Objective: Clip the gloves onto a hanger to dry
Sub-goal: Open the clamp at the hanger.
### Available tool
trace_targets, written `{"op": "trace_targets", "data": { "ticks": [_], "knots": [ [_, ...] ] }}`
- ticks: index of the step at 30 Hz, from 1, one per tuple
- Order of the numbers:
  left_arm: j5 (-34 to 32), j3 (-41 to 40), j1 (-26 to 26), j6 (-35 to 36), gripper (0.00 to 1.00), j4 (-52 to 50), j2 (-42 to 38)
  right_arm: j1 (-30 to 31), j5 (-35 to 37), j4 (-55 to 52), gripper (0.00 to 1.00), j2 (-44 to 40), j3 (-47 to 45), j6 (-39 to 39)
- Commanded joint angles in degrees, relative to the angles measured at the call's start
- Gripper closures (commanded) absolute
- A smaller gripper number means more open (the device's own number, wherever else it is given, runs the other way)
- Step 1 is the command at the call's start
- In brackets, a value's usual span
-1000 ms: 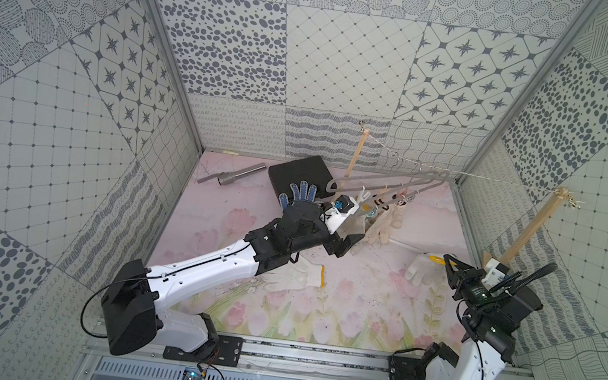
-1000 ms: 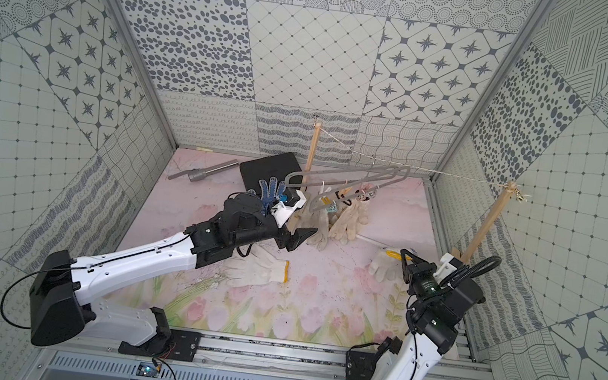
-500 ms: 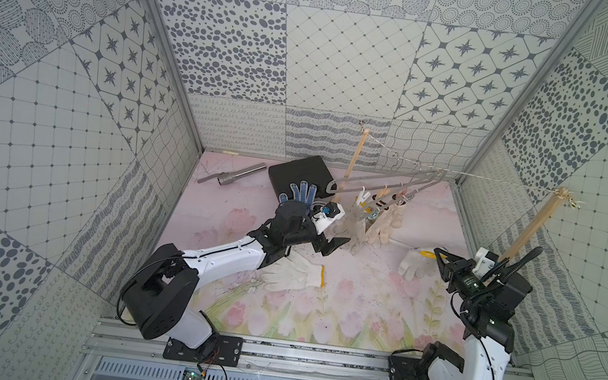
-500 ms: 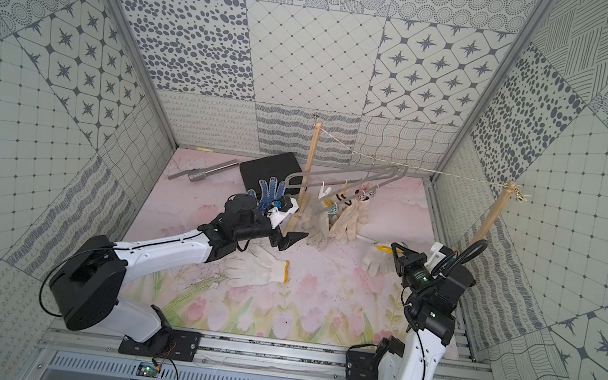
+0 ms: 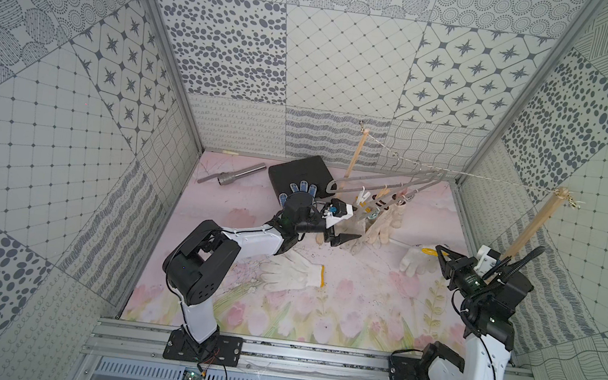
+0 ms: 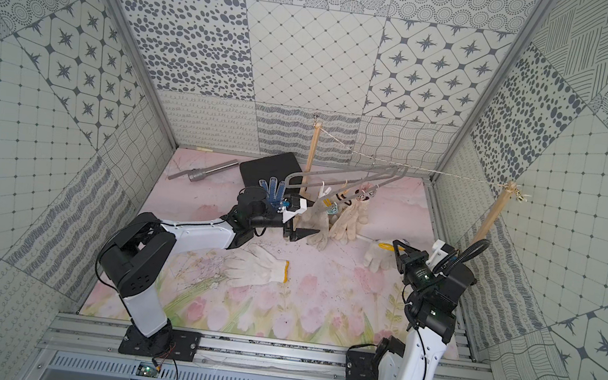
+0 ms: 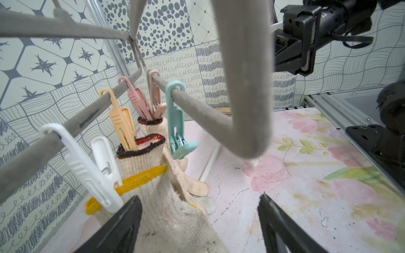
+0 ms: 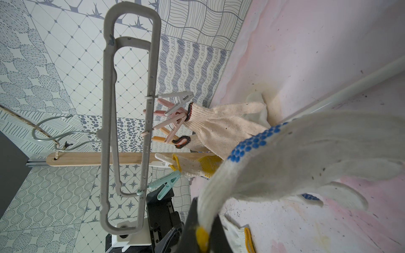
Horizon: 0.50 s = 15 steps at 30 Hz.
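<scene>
Your left gripper (image 7: 198,201) holds its jaws apart by the pegged gloves (image 7: 166,210) on the hanger (image 8: 153,65); your right gripper (image 5: 441,255) clamps a blue-dotted glove (image 8: 306,153).

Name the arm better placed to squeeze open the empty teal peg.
Left. The left gripper is open right beside the teal peg on the hanger; the right gripper is shut on a blue-dotted glove, farther off.

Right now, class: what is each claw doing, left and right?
Left claw: open, holding nothing.
Right claw: closed on a blue-dotted glove.
</scene>
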Motion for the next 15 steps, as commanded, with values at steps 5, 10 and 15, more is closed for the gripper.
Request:
{"op": "trace_targets", "data": {
  "ticks": [5, 10, 15],
  "knots": [
    [15.89, 7.40, 1.50, 1.21, 0.19, 11.68, 5.38, 0.23, -0.72, 3.31, 1.00, -2.34, -0.23, 1.47],
    [19.37, 11.65, 1.52, -0.59, 0.22, 9.65, 7.99, 0.23, -0.98, 3.40, 1.00, -3.09, -0.52, 2.00],
    [18.83, 14.05, 0.23, 0.71, 0.21, 7.85, 9.95, 0.27, -1.53, 4.07, 1.00, -3.02, -0.52, 2.74]
  ]
}}
